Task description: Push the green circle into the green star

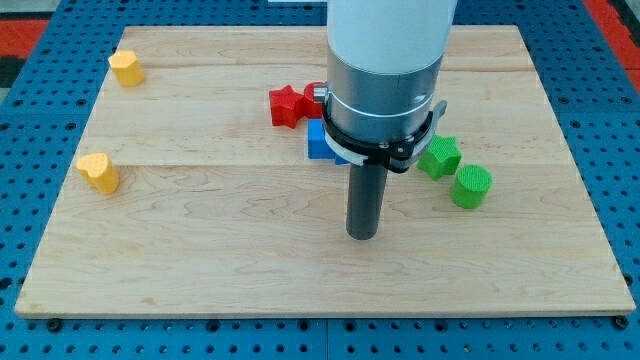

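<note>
The surface (200, 250) is a pale wooden board of jointed planks, lying on a blue perforated base (620, 120) that frames it on every side; a strip of red shows at the view's top corners. The end effector is a straight dark rod hanging from a wide white and silver cylinder; it has no jaws to open or close and holds nothing, and my tip (363, 237) rests on bare wood. The ribbed green circle block (471, 187) lies to the view's right of my tip and slightly toward the view's top, well apart from it. The green star block (439, 157) sits just beside the circle, up and to its left, the two touching or very nearly so; I cannot tell which. A blue block (320, 142), its shape partly hidden behind the arm, lies toward the view's top from my tip, and a red star block (288, 106) sits beyond it, further up and left. Far to the view's left are two yellow blocks, one level with the blue block (99, 172) and one near the top corner (126, 68).
</note>
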Robot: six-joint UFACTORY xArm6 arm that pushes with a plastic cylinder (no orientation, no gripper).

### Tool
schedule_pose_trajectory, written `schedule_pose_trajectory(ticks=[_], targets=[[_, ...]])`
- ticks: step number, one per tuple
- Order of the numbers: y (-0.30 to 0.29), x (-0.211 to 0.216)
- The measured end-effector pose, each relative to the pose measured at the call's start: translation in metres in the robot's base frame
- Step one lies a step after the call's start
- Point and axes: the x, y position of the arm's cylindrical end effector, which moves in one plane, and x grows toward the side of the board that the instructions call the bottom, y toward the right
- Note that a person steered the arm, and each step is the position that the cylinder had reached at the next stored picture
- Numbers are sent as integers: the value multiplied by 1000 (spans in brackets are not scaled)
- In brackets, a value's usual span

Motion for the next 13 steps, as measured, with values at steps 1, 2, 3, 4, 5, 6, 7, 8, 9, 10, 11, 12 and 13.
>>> schedule_pose_trajectory(ticks=[1, 2, 3, 4, 5, 6, 7, 8, 9, 10, 11, 12, 13], targets=[[2, 0], [3, 0], [4, 0], [4, 0], [-1, 0], [8, 0], [-38, 0], [-71, -5], [-69, -24], [-59, -24], [-10, -21], [81, -20], [108, -2]])
